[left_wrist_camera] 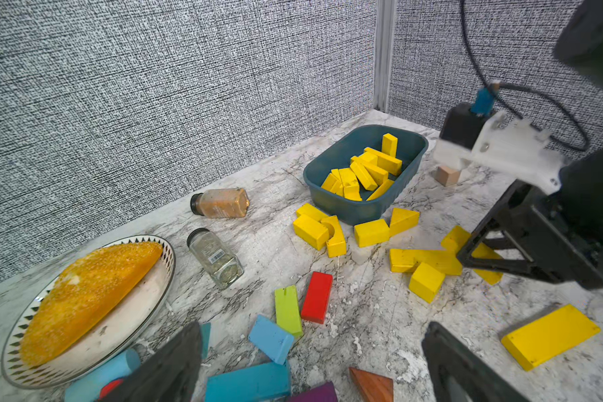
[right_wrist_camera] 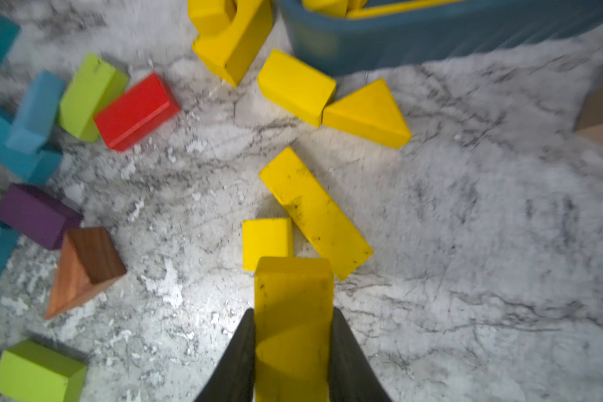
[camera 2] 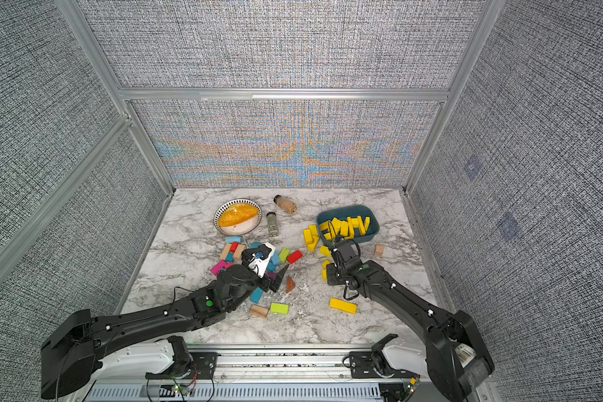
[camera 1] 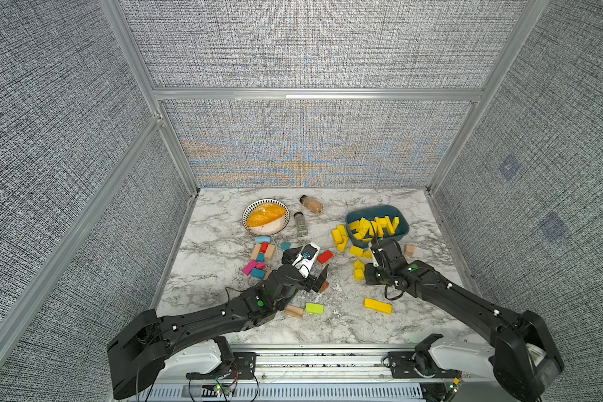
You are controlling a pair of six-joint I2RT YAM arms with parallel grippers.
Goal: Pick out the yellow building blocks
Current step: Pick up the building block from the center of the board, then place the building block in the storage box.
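Observation:
My right gripper point(right_wrist_camera: 293, 334) is shut on a yellow building block point(right_wrist_camera: 293, 296), low over the marble just in front of the blue bin point(camera 1: 397, 212). In the right wrist view a yellow bar point(right_wrist_camera: 314, 212), a cube point(right_wrist_camera: 267, 242), a wedge point(right_wrist_camera: 366, 115) and an arch point(right_wrist_camera: 234, 38) lie on the table beyond it. Several yellow blocks point(camera 1: 373, 226) fill the bin, and more point(camera 1: 340, 236) lie at its left side. A flat yellow plank point(camera 1: 377, 305) lies nearer the front. My left gripper point(left_wrist_camera: 314, 369) is open over mixed coloured blocks and holds nothing.
A bowl point(camera 1: 248, 226) with orange food stands at the back left, and two spice jars point(camera 1: 312, 204) point(camera 1: 300, 224) lie beside it. Red point(camera 1: 325, 257), lime point(camera 1: 314, 308), blue, pink and tan point(camera 1: 410, 250) blocks are scattered about. Fabric walls close in three sides.

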